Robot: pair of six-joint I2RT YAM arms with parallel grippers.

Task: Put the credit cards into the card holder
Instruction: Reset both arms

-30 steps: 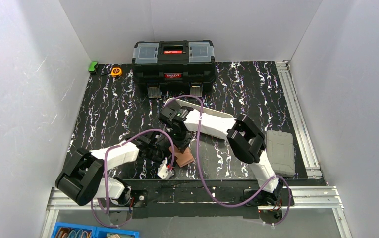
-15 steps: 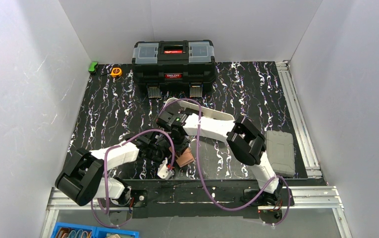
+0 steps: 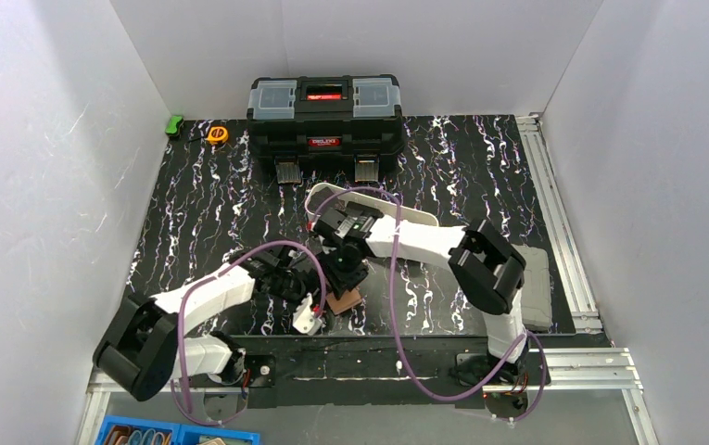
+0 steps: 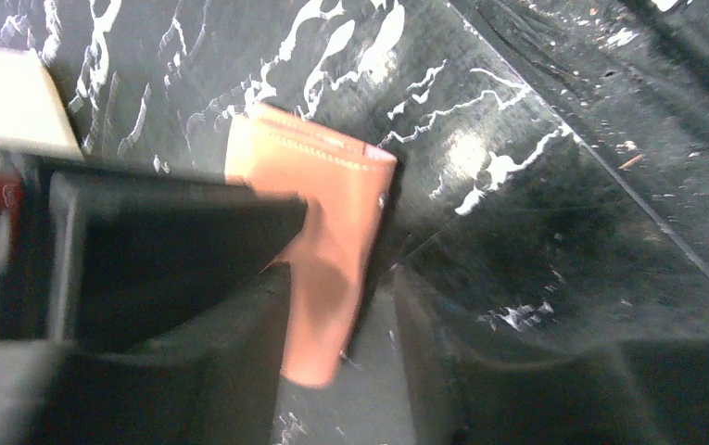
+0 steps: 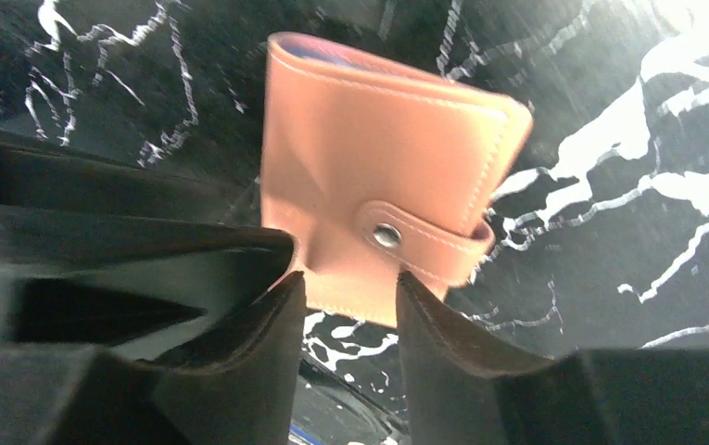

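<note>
Black, white-veined tabletop (image 3: 202,213) fills my overhead view, where two white arms (image 3: 415,239) crowd a closed tan-pink leather wallet (image 3: 343,300) near the front edge. Only the wrist cameras show the right gripper (image 5: 350,306) and left gripper (image 4: 341,306) parted, grasping nothing; the right one alone shows the fastened metal snap (image 5: 386,235).

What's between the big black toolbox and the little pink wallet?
A long white oval tray lies between the toolbox and the card holder, with the right arm reaching across above it. The top view shows this.
</note>
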